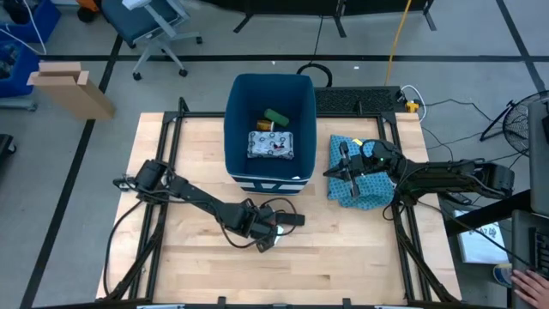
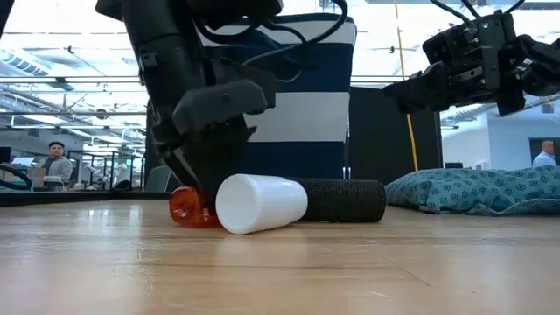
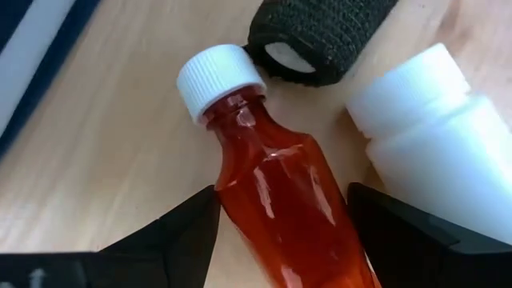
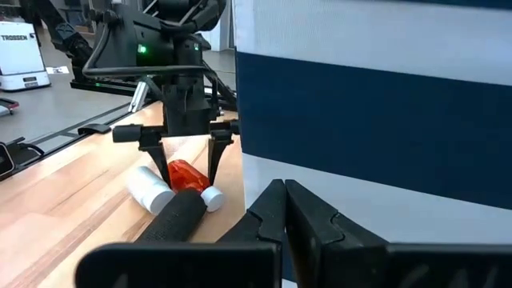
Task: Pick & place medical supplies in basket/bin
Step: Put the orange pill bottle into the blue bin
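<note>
Left tool (image 4: 186, 164) spread, straddling red bottle (image 3: 280, 192) lying on desk (image 1: 360, 257) to pinch it; right tool (image 4: 284, 200) pressed together, waiting above cloth (image 1: 360, 176)

Glossy red bottle (image 3: 280, 192) – matt wood table (image 3: 104, 152).

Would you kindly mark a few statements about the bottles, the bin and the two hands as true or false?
1. The left hand has its fingers open on either side of the red bottle. True.
2. The red bottle stands upright. False: it lies on its side on the table.
3. The bin is empty. False: a flat packet and a green item lie inside.
4. The right hand is shut, over the blue cloth. True.
5. A black roll lies by the white bottle. True.
</note>
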`<state>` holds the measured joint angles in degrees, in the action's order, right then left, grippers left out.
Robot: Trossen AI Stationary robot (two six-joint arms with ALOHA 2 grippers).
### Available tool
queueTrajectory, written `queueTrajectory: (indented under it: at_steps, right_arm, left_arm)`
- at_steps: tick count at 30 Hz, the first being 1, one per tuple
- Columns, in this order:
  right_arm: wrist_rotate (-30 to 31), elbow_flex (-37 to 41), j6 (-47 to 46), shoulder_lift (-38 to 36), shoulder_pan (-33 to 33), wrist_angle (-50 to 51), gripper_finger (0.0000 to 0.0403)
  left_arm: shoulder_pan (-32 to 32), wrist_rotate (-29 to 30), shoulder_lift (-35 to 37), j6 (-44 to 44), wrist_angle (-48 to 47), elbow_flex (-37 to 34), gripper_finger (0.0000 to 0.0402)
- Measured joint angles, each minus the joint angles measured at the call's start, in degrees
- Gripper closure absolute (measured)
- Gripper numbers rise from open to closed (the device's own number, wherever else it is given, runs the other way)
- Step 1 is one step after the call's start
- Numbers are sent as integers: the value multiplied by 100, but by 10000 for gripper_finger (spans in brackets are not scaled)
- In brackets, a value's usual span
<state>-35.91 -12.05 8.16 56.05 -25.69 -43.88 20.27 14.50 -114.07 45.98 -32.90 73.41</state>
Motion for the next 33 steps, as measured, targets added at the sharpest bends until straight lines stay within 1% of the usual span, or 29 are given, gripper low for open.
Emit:
queueTrajectory:
  at_steps: [4, 8, 11, 13, 15, 19, 23, 27, 30, 33]
  right_arm:
    - [8, 0, 13, -2, 0, -2, 403]
    - [8, 0, 22, -2, 0, -2, 403]
    - [8, 0, -13, -2, 0, -3, 403]
    - [8, 0, -83, -2, 0, -3, 403]
    - [8, 0, -136, -2, 0, -4, 403]
    - [1, 0, -146, -2, 2, -2, 403]
    - [-7, 0, -149, 0, 2, 2, 403]
    - [-9, -2, -147, -2, 2, 40, 403]
    - [-9, -2, -145, -2, 2, 59, 403]
    - [-9, -2, -146, -2, 2, 60, 403]
  left_arm:
    - [-11, -11, -14, -313, 7, 0, 149]
    - [-27, -62, -14, -759, 11, 2, 190]
    - [-61, -144, -10, -863, -18, 3, 223]
    - [-61, -140, -7, -931, -116, 7, 237]
    - [-61, -128, 48, -1039, -289, 7, 241]
    - [-27, -115, 260, -1164, -672, -7, 236]
    - [69, 24, 752, -1181, -1058, -7, 241]
    - [291, 91, 1437, -1270, -1305, -7, 242]
    - [558, 176, 2042, -1424, -1385, -8, 237]
    - [929, 295, 2731, -1705, -1302, -17, 241]
